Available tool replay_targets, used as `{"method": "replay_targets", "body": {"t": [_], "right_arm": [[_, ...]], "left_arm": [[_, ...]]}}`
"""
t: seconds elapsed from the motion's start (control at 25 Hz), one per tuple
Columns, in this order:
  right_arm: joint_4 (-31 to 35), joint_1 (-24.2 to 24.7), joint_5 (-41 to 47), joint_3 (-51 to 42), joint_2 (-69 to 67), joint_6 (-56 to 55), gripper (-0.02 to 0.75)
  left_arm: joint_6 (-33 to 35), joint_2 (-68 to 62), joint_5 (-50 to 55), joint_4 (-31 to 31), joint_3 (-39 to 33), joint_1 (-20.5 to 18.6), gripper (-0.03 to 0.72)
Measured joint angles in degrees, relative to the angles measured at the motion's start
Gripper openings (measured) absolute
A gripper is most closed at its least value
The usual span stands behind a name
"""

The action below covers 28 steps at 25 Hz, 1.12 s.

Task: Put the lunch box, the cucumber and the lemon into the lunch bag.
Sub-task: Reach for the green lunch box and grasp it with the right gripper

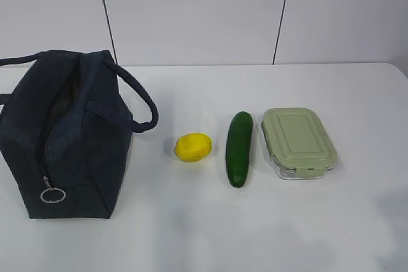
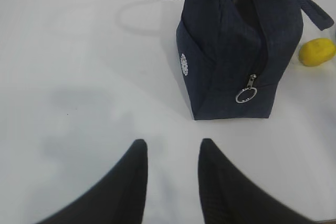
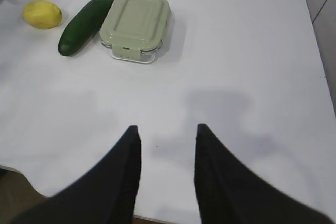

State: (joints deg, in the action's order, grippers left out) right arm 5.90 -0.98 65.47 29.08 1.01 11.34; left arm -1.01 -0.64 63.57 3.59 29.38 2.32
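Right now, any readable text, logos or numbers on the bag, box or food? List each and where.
lunch bag: small round white emblem on its side panel, too small and blurred to read.
lunch box: no text visible on the lid.
cucumber, lemon: no label or sticker visible.
Nothing else legible in any view.

no readable text, numbers or brand names anywhere, one small round white emblem printed on the side panel of the lunch bag (image 2: 231,51), its lettering or pattern too small and blurred to make out
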Motion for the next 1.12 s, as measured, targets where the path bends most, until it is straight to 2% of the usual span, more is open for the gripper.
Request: {"method": "replay_targets", "body": {"t": [1.12], "right_arm": [[0.0, 0.0, 0.0, 0.0, -1.5, 0.0, 0.258]], "left_arm": [[0.0, 0.0, 0.0, 0.0, 0.0, 0.0, 0.235]]}}
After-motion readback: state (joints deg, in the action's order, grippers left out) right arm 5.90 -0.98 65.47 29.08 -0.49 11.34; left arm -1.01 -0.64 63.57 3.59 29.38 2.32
